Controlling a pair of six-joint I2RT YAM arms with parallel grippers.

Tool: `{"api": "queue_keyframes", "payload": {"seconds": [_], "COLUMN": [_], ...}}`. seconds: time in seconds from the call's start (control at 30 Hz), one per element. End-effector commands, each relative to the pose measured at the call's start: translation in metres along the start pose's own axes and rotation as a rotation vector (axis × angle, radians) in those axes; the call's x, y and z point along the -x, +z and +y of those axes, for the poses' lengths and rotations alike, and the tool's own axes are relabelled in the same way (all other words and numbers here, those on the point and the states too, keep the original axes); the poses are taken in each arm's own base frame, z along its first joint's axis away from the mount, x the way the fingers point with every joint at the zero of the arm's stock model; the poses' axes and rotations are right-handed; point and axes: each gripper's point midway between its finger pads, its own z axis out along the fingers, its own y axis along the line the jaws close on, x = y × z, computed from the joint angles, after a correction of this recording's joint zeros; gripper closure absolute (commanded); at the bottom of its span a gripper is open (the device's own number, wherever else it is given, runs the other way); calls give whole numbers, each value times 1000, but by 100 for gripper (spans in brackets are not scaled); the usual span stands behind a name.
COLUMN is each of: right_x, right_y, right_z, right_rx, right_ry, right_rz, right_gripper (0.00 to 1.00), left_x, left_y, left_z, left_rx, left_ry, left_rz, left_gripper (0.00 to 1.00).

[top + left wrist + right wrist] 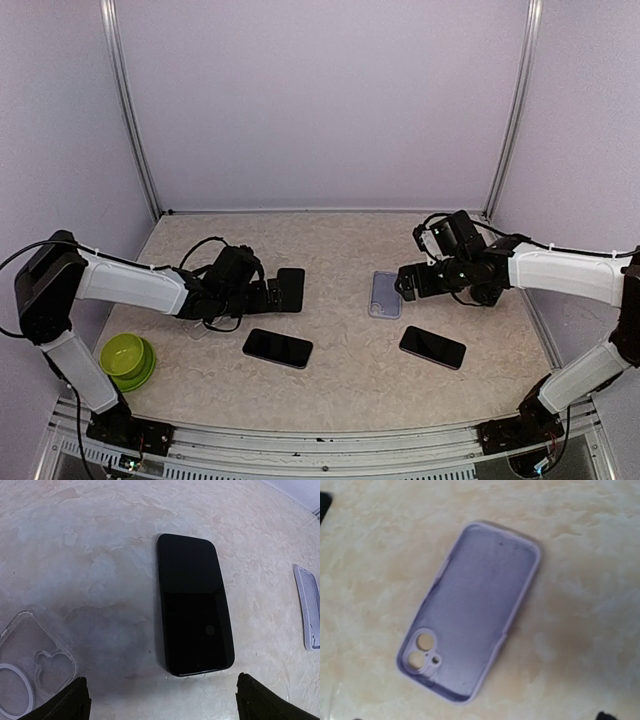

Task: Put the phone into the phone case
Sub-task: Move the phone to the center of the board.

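Note:
A black phone (194, 605) lies screen up on the table just ahead of my left gripper (162, 702), which is open wide and empty; it shows in the top view too (291, 289). A lilac phone case (470, 610) lies open side up, empty, camera cut-outs towards me, below my right gripper (408, 283). That gripper's fingertips (606, 715) only peek in at the bottom edge, far apart. In the top view the case (385, 294) lies at centre right. Neither gripper holds anything.
Two more black phones lie nearer the front, one left of centre (277, 347) and one at the right (432, 347). A clear case (30, 665) lies beside my left gripper. A green bowl (127, 358) stands at the front left.

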Motion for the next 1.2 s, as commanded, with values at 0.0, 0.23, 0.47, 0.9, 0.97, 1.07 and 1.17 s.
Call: {"api": "queue_keyframes", "payload": {"seconds": [0.0, 0.23, 0.47, 0.9, 0.97, 1.07, 1.17], "right_x": [6, 3, 9, 21, 22, 24, 27], "right_y": [2, 7, 10, 18, 19, 18, 18], "right_z": [12, 18, 32, 53, 54, 53, 49], "right_rx": [12, 18, 44, 61, 62, 57, 30], "right_ry": [-33, -44, -57, -80, -79, -75, -75], "right_rz": [-20, -10, -17, -23, -25, -32, -41], "right_gripper": [0, 0, 0, 0, 0, 0, 0], "left_x": [11, 4, -2, -17, -20, -24, -28], "left_y": [8, 23, 35, 51, 53, 54, 55], "left_z": [-20, -24, -29, -48, -54, -68, -84], "left_rx": [-46, -51, -65, -143, -162, -203, -251], "left_ry": [14, 19, 18, 25, 28, 28, 29], "left_rz": [-27, -8, 11, 48, 53, 64, 71], "left_gripper": [1, 1, 1, 1, 1, 1, 1]}}
